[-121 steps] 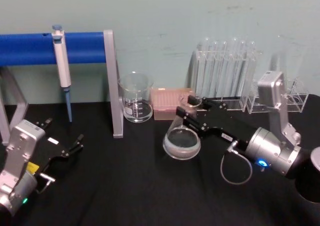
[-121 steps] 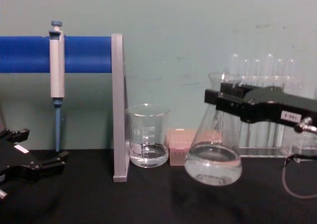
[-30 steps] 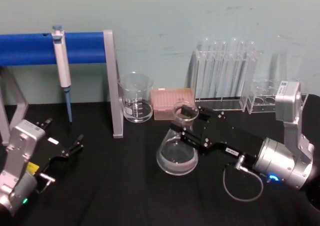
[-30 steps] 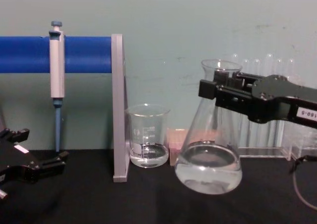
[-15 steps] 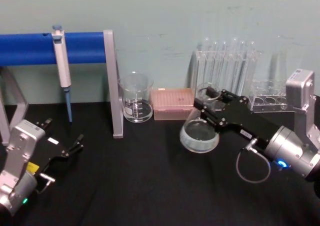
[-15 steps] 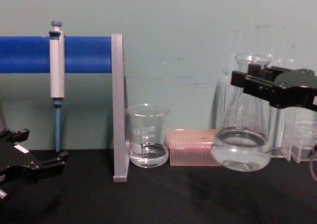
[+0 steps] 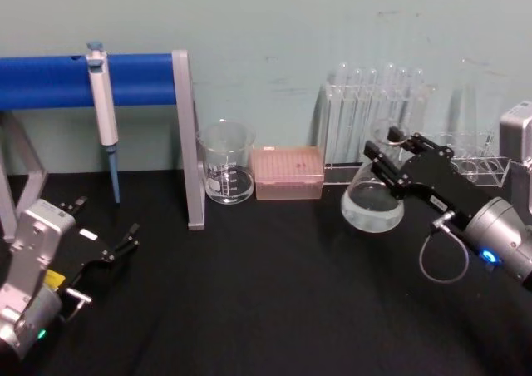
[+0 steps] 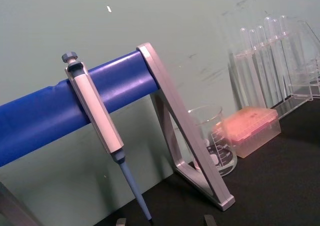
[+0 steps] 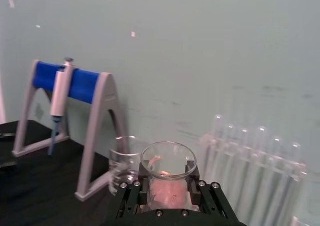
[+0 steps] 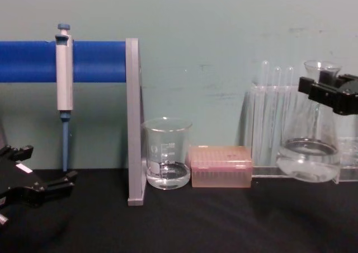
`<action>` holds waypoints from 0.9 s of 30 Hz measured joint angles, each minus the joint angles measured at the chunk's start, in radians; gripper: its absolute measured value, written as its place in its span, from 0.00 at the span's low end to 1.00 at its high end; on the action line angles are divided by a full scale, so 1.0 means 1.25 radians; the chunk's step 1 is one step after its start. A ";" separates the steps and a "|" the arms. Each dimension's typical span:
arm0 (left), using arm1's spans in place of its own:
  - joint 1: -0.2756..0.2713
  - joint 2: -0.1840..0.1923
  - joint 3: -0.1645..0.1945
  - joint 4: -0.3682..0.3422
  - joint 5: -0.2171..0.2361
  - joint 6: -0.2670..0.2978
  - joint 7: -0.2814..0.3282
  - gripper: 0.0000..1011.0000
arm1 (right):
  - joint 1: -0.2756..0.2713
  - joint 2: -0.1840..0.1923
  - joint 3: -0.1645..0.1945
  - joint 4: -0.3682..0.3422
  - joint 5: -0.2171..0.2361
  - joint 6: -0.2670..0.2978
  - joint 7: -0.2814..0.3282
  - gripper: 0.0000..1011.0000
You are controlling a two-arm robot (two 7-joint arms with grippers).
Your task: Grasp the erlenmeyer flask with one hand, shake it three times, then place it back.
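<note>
1. A laboratory, by all signs.
2. Pipette (image 7: 103, 101) hung on a blue-barred stand (image 7: 50, 81).
3. Glass beaker (image 7: 225, 172), pink pipette-tip box (image 7: 287, 172), test tubes (image 7: 359, 110) in a clear rack (image 7: 349, 175).
4. Erlenmeyer flask (image 10: 309, 158) with clear liquid inside; black counter (image 7: 249, 301), pale green wall.

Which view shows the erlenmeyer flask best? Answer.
Chest view: the erlenmeyer flask shows side-on, liquid visible. Head view sees it from above, neck in the right end effector; right wrist view looks into its rim.

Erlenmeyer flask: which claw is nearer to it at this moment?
Right. The right claw is clamped on the neck of the erlenmeyer flask, beside the test tube rack. The left claw sits open far off on the left, near the pipette stand.
</note>
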 joint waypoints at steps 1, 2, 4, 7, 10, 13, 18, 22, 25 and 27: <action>0.000 0.000 0.000 0.000 0.000 0.000 0.000 0.99 | 0.000 -0.001 0.003 0.001 -0.002 0.001 -0.003 0.46; 0.000 0.000 0.000 0.000 0.000 0.000 0.000 0.99 | 0.000 -0.003 0.005 0.002 -0.003 0.002 -0.005 0.46; 0.000 0.000 0.000 0.000 0.000 0.000 0.000 0.99 | -0.001 -0.005 0.010 0.004 -0.006 0.003 -0.008 0.46; 0.000 0.000 0.000 0.000 0.000 0.000 0.000 0.99 | -0.002 -0.010 0.019 0.004 -0.012 0.007 -0.010 0.46; 0.000 0.000 0.000 0.000 0.000 0.000 0.000 0.99 | -0.002 -0.014 0.023 0.004 -0.015 0.010 -0.009 0.46; 0.000 0.000 0.000 0.000 0.000 0.000 0.000 0.99 | -0.003 -0.018 0.027 0.005 -0.018 0.012 -0.004 0.46; 0.000 0.000 0.000 0.000 0.000 0.000 0.000 0.99 | -0.003 -0.024 0.030 0.005 -0.021 0.014 0.015 0.46; 0.000 0.000 0.000 0.000 0.000 0.000 0.000 0.99 | -0.004 -0.025 0.028 0.002 -0.021 0.015 0.033 0.46; 0.000 0.000 0.000 0.000 0.000 0.000 0.000 0.99 | -0.007 -0.025 0.022 -0.004 -0.017 0.015 0.049 0.46; 0.000 0.000 0.000 0.000 0.000 0.000 0.000 0.99 | -0.010 -0.024 0.017 -0.011 -0.013 0.015 0.063 0.46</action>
